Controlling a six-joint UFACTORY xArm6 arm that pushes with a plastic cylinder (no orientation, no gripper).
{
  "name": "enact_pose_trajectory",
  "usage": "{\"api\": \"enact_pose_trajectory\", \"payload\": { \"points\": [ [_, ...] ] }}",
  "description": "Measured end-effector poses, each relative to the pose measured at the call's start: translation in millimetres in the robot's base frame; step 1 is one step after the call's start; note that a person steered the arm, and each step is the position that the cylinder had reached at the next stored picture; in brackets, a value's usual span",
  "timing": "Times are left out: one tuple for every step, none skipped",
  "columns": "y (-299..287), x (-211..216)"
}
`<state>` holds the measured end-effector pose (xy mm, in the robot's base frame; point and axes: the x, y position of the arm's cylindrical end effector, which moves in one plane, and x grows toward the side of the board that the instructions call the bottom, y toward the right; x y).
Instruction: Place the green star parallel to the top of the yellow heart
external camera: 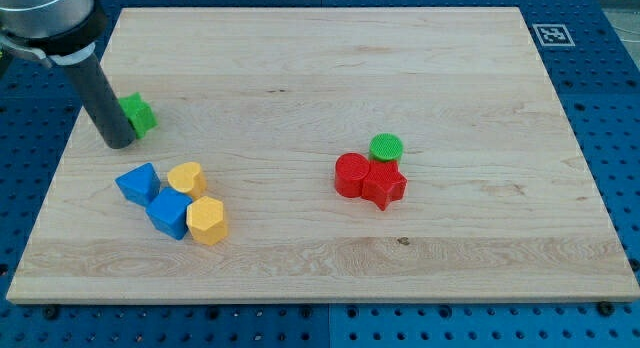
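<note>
Green star (138, 114) sits near the wooden board's (320, 78) left edge — my tip (119, 142) touches it at its 8 o'clock, a bare rod grasping nothing. Yellow heart (187, 178) lies at the star's 5 o'clock, near it — not touching.

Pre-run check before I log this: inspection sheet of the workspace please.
Surface: wooden board, flat, on a blue pegboard base.
Job's things: green star near the view's left edge, partly hidden behind the rod; yellow heart below it, touching the blue blocks.
Clutter: two blue blocks; yellow hexagon-like block; green cylinder, red cylinder and red star clustered right of centre.
Tool: my tip beside the green star, on its left.
Cables: nothing seen.
Surroundings: fiducial tag, top right.
</note>
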<state>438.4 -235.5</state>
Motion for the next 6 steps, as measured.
{"api": "enact_pose_trajectory", "payload": {
  "points": [
    [-32,-4],
    [-58,-23],
    [-34,-43],
    [5,-42],
    [17,-41],
    [32,-40]
  ]
}}
